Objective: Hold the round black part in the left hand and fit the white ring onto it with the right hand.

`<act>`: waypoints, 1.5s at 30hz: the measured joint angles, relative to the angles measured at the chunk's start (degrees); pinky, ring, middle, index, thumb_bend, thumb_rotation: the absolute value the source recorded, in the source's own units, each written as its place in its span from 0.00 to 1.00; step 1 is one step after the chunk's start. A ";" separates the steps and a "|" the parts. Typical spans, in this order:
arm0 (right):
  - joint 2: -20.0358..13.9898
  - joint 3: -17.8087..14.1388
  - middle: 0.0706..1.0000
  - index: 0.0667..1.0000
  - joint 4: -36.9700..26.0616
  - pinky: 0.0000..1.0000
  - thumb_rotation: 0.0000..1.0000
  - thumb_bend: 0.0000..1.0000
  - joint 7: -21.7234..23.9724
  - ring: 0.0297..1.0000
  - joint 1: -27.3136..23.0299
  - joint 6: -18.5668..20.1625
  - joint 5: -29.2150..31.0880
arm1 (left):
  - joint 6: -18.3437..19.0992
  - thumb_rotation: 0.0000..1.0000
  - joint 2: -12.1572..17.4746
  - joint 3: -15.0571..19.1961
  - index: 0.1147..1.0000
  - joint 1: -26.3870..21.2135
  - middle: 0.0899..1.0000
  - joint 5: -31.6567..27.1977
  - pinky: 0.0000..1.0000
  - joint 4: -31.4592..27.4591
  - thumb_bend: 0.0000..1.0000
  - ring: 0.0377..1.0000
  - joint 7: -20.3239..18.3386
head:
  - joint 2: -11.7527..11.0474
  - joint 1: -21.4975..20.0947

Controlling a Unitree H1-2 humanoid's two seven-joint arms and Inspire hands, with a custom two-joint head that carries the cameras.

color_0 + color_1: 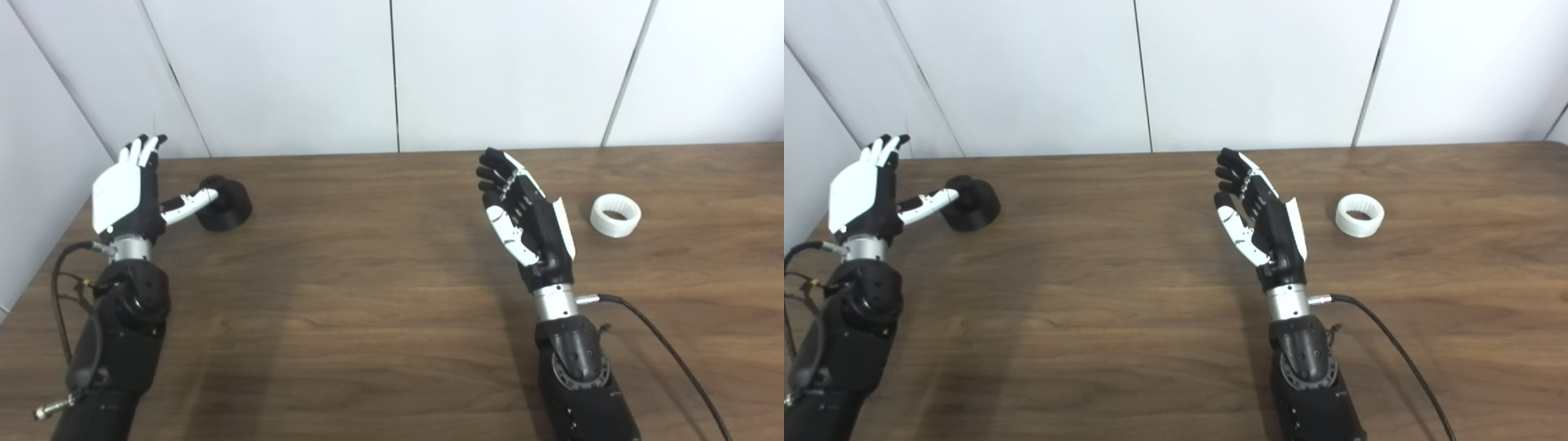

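Note:
The round black part (226, 203) rests on the wooden table (380, 294) at the far left. My left hand (130, 195) is raised just left of it, open, fingers pointing up, with the thumb stretched toward the part and overlapping its left side; whether the thumb touches it I cannot tell. The white ring (615, 215) lies flat on the table at the right. My right hand (525, 216) is lifted to the left of the ring, open, palm facing left, well apart from the ring and holding nothing.
White wall panels (392, 73) close off the back of the table, and another panel stands along its left edge. A black cable (667, 352) runs from my right wrist toward the bottom right. Bare wood lies between the two arms.

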 measured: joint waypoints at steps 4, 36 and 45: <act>-0.01 0.00 0.83 0.83 -0.04 0.78 0.50 0.35 0.02 0.81 0.02 0.00 0.01 | 0.19 0.67 0.78 -0.89 0.92 -1.39 1.00 -1.18 0.98 2.25 1.00 1.00 -1.40 | 0.00 -0.26; -0.09 -0.15 0.84 0.83 -0.66 0.79 0.53 0.37 -0.42 0.82 0.39 0.02 -1.54 | -4.30 0.62 3.52 -9.36 0.88 -5.42 1.00 -8.18 1.00 17.69 1.00 1.00 -7.99 | 0.26 -1.58; -0.08 -0.45 0.84 0.83 -0.86 0.80 0.54 0.39 -0.33 0.82 0.52 0.03 -0.88 | -4.66 0.56 3.03 -11.46 0.86 -7.03 1.00 -7.82 1.00 23.33 1.00 1.00 -5.22 | 0.53 -2.02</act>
